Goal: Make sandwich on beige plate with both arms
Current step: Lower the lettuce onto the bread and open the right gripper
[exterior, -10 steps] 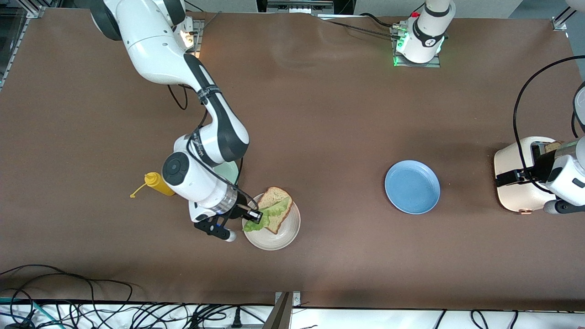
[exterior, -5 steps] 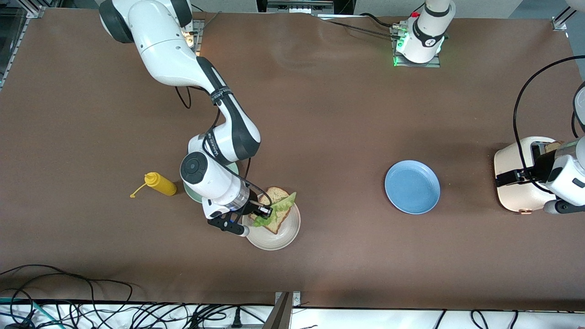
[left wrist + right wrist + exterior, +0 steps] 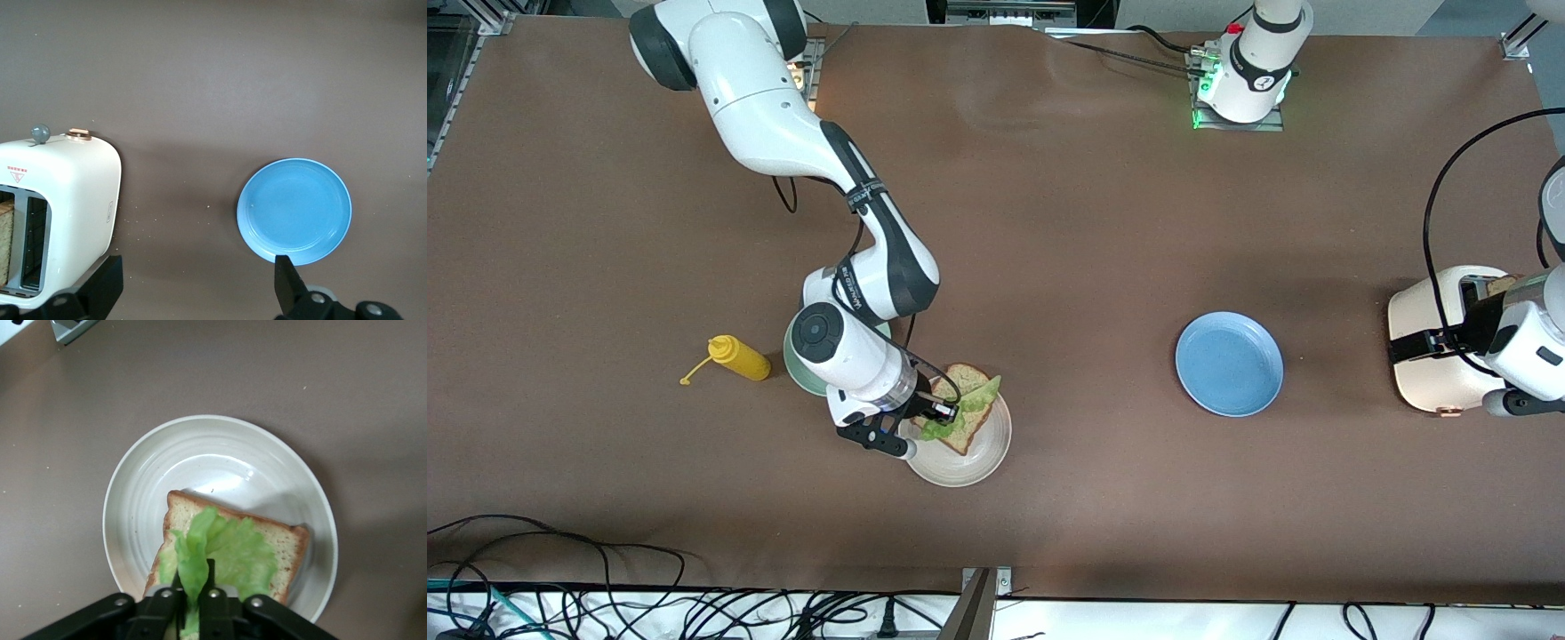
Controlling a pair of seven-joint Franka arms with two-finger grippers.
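A single slice of brown bread lies on the beige plate, with a ruffled green lettuce leaf spread over it. My right gripper hangs low over the plate's edge, shut on the near end of the lettuce leaf. In the right wrist view the leaf runs up between the jaws of the right gripper and drapes across the bread on the plate. My left gripper waits open beside the toaster, with nothing between its fingers.
A white toaster at the left arm's end holds a bread slice in its slot. A blue plate lies between it and the beige plate. A mint-green plate and a yellow squeeze bottle sit beside the right arm.
My right gripper has carried the lettuce a little toward the left arm's end, drawing the leaf farther over the bread. The left arm has not moved.
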